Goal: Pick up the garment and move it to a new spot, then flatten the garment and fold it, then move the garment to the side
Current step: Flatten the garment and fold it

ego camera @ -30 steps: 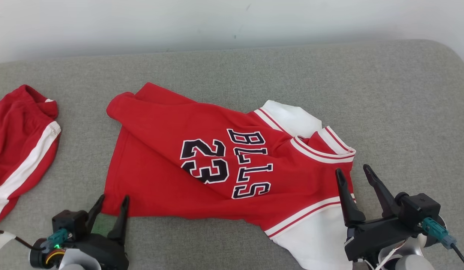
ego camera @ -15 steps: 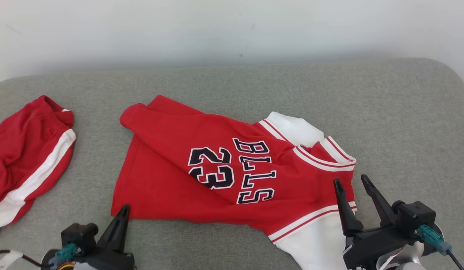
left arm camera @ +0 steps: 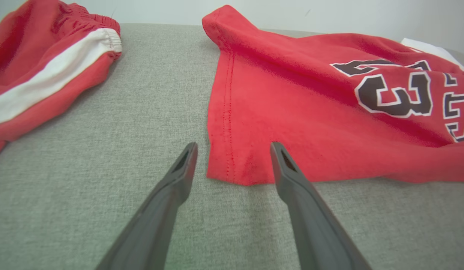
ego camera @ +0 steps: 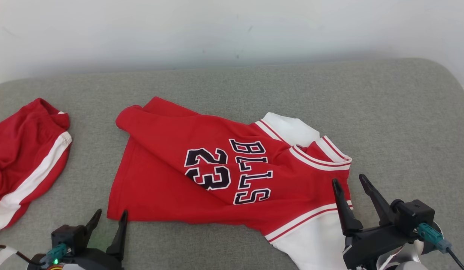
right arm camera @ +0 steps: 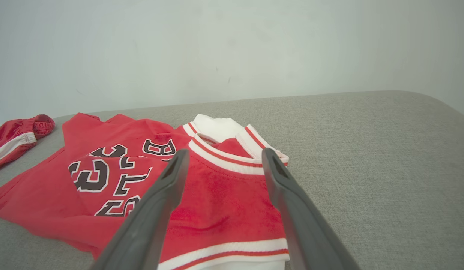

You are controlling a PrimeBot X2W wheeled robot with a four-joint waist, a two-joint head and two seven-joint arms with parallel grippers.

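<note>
Head view: a red jersey (ego camera: 216, 176) with white sleeves and the number 23 lies mostly flat on a grey cushion (ego camera: 404, 131), collar toward the right, its far hem corner folded over. Red shorts (ego camera: 25, 157) with a white stripe lie well apart at the left edge. A pale wall (ego camera: 216, 30) runs behind. The left gripper (ego camera: 111, 212) sits at the lower left, jaws apart, tips just at the jersey's near hem corner and holding nothing. The right gripper (ego camera: 348, 178) sits at the lower right, jaws apart, over the jersey's shoulder just below the collar.

Left wrist view: the left gripper (left arm camera: 233, 144) has its two dark fingers spread, with the jersey's (left arm camera: 310, 123) hem corner lying on the cushion (left arm camera: 123, 131) between the tips, not pinched. The shorts (left arm camera: 48, 67) lie at the upper left.

Right wrist view: the right gripper (right arm camera: 225, 152) has its fingers spread wide above the jersey (right arm camera: 224, 195), the striped collar between the tips. The fingers do not touch the cloth. The shorts (right arm camera: 18, 138) show far left on the cushion (right arm camera: 367, 150).
</note>
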